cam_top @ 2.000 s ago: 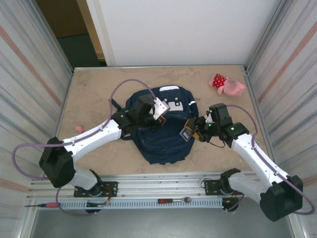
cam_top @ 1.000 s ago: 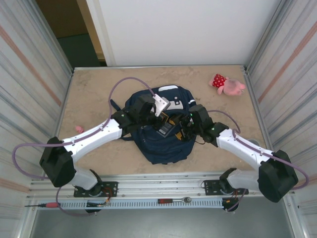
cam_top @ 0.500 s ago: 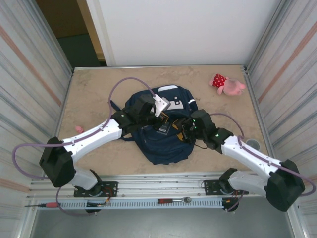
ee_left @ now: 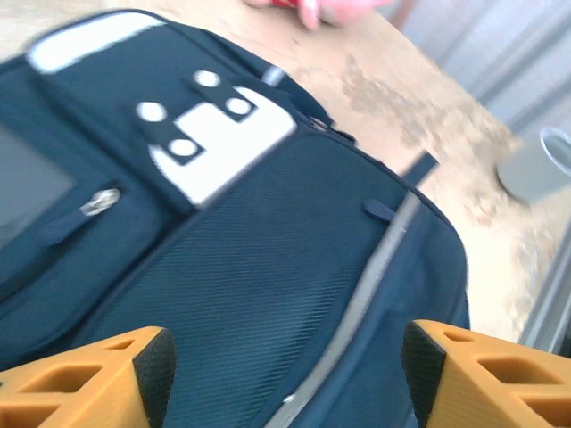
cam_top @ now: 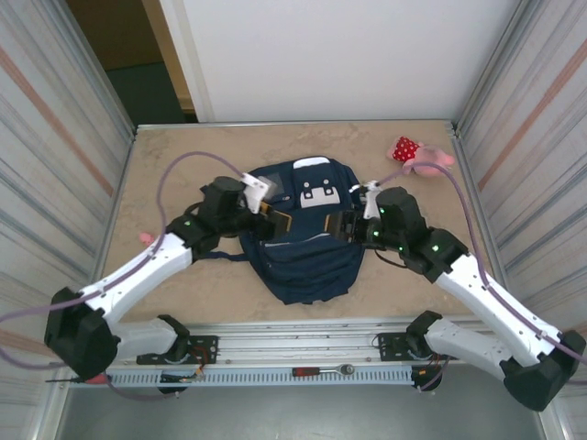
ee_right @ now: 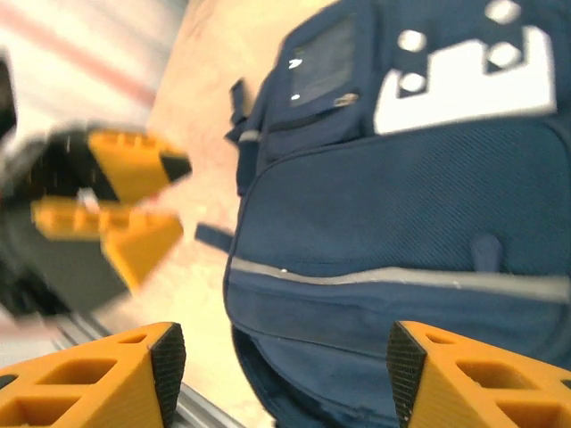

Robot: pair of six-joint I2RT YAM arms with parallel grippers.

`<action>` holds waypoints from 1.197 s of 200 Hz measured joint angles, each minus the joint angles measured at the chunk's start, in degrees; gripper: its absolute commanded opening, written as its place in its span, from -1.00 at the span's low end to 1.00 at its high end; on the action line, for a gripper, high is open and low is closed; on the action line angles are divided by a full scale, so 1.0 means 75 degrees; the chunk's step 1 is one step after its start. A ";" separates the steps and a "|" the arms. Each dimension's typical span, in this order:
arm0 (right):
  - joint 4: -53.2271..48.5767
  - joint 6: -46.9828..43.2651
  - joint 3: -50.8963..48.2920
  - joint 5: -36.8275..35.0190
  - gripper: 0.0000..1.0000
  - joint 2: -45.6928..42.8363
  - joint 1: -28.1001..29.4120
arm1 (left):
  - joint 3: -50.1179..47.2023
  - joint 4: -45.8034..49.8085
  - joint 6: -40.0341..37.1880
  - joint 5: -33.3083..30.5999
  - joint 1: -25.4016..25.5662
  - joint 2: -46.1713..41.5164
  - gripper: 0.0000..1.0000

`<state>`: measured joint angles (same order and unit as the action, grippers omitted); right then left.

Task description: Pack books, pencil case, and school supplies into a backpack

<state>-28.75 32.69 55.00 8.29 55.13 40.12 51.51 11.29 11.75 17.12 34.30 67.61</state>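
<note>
The navy backpack point(cam_top: 307, 252) lies flat in the middle of the table, its white patch point(cam_top: 318, 195) facing up. My left gripper point(cam_top: 272, 214) hovers open at its left shoulder, and in the left wrist view the gripper point(ee_left: 285, 374) has only backpack point(ee_left: 268, 223) fabric and a pale stripe between its pads. My right gripper point(cam_top: 341, 225) hovers open at the right shoulder; in the right wrist view it point(ee_right: 281, 366) is empty over the backpack point(ee_right: 401, 205), with the left gripper's orange fingers point(ee_right: 125, 205) beyond. The books, pencil case and school supplies are out of view.
A pink plush toy point(cam_top: 417, 156) lies at the back right. A small pink bit point(cam_top: 145, 238) sits at the left. A grey cup point(ee_left: 540, 165) stands right of the backpack. Metal walls close both sides. A screwdriver point(cam_top: 83, 378) and a ratchet point(cam_top: 321, 370) lie on the front rail.
Both grippers have drawn back from the backpack's middle, left one leftward and right one rightward. The left gripper has opened. The dark item seen at the backpack's top no longer shows.
</note>
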 measured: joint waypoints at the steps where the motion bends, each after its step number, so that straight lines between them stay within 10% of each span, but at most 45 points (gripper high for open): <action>1: -0.0012 -0.0093 0.0023 0.0003 0.27 0.0029 0.0029 | -0.0015 0.0000 0.0015 0.0000 -0.0023 -0.0026 0.43; 61: -0.0460 -0.6062 0.0632 -0.1093 0.38 0.2675 0.2224 | -0.1049 0.0597 0.1236 -0.0026 -0.1472 -0.1367 0.44; 102: 0.0050 -0.8169 0.0399 -0.1521 0.16 0.3523 0.2381 | -0.1478 0.0953 0.1504 -0.0023 -0.1722 -0.1784 0.44; 166: 0.0758 -0.9364 0.0262 -0.1472 -0.96 0.3675 0.1533 | -0.2095 0.0356 0.1731 0.1113 -0.2124 -0.0828 0.41; 239: 0.0731 -0.9719 0.0262 -0.0487 -1.00 0.3028 0.0702 | -0.2862 -0.2130 0.1740 0.2713 -0.2104 -0.0032 0.37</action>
<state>-23.27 -40.21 56.97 4.64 77.84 45.39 30.04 -4.69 24.80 37.47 18.52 67.37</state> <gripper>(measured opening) 0.069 0.697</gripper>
